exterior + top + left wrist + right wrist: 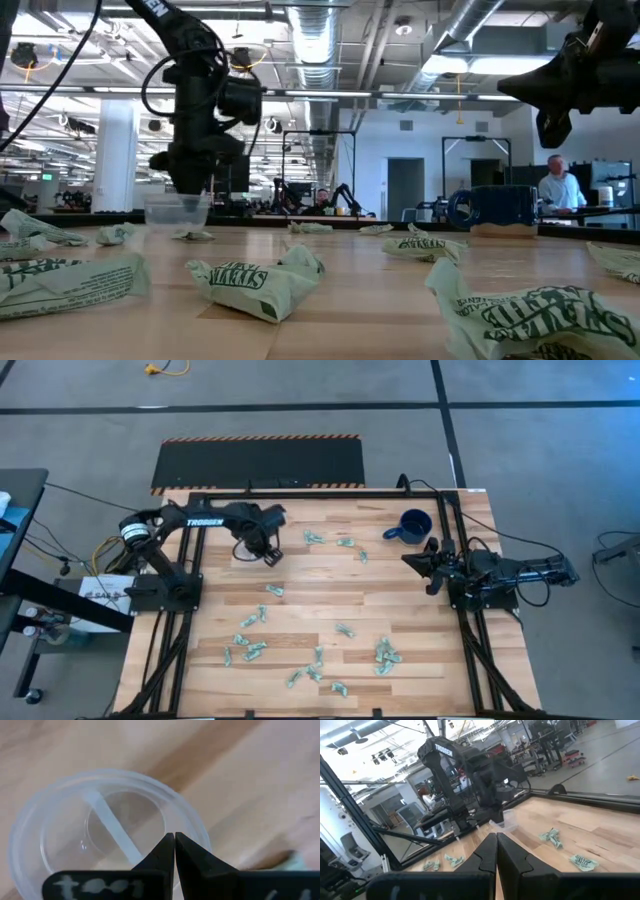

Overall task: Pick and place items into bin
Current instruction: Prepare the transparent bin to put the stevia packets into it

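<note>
Pale wooden planks make up the table [330, 595], which sits on a grey floor with a dark mat [258, 463] edged in orange stripes just beyond its far side. Seen from above, with the table's middle as the centre of the dial, the clear plastic cup [247, 550] stands at about ten o'clock, and the left gripper [268, 555] hangs directly over it. Its fingers [162, 857] are pressed together with nothing between them, their tips pointing down into the cup's open mouth; in the left wrist view the cup [107, 827] shows a pale strip lying across its bottom. From table height the cup [178, 211] sits upright on the wood, right under the dark arm. Small green-and-white crumpled wrappers [250, 648] are scattered over the boards, most of them from five to eight o'clock, with a few more [330, 541] near twelve and one [273, 590] just beside the cup at nine. A dark blue mug [411, 526] stands at about one o'clock. The right gripper [432, 563] waits at three o'clock, near the mug, raised off the table, its fingers [487, 855] also closed tight and empty.
</note>
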You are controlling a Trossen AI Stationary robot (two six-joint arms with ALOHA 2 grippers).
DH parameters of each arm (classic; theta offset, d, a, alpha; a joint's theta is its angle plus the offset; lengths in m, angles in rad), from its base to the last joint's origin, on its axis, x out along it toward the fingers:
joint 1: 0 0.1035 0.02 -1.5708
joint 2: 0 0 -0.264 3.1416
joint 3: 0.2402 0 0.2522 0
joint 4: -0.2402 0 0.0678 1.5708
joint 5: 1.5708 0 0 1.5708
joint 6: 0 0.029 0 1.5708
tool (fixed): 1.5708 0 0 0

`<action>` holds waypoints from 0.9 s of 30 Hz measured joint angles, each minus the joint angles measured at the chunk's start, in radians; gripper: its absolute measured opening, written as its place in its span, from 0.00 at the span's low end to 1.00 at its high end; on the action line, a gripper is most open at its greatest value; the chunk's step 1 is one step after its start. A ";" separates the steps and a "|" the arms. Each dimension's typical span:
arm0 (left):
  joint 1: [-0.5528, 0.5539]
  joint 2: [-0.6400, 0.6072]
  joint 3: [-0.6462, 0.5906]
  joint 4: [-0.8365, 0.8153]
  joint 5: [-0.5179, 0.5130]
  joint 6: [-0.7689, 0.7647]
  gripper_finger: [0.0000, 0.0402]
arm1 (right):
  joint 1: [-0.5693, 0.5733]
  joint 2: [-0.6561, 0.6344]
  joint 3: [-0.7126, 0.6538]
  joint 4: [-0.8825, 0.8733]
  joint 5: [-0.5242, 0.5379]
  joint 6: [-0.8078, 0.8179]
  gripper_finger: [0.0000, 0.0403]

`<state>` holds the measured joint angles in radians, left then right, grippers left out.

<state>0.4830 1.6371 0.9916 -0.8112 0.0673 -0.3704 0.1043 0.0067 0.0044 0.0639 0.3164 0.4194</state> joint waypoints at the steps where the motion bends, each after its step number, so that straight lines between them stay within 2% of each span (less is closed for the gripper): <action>1: -0.024 0.000 0.000 0.023 0.000 -0.012 0.00 | 0.000 0.000 0.000 0.000 0.000 0.000 0.00; 9: -0.171 0.007 0.000 0.153 0.002 -0.088 0.00 | 0.000 0.000 0.000 0.000 0.000 0.000 0.00; 14: -0.246 0.074 0.011 0.210 0.056 -0.108 0.00 | 0.000 0.000 0.000 0.000 0.000 0.017 0.00; 19: -0.326 0.184 0.089 0.225 0.077 -0.085 0.00 | 0.000 0.000 0.000 0.000 0.000 0.018 0.00; 27: -0.437 0.298 0.270 0.220 0.052 -0.038 0.00 | 0.000 0.000 0.000 -0.001 -0.003 0.018 0.00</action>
<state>0.0465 1.9354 1.2615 -0.5911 0.1191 -0.4088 0.1047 0.0071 0.0046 0.0631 0.3130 0.4377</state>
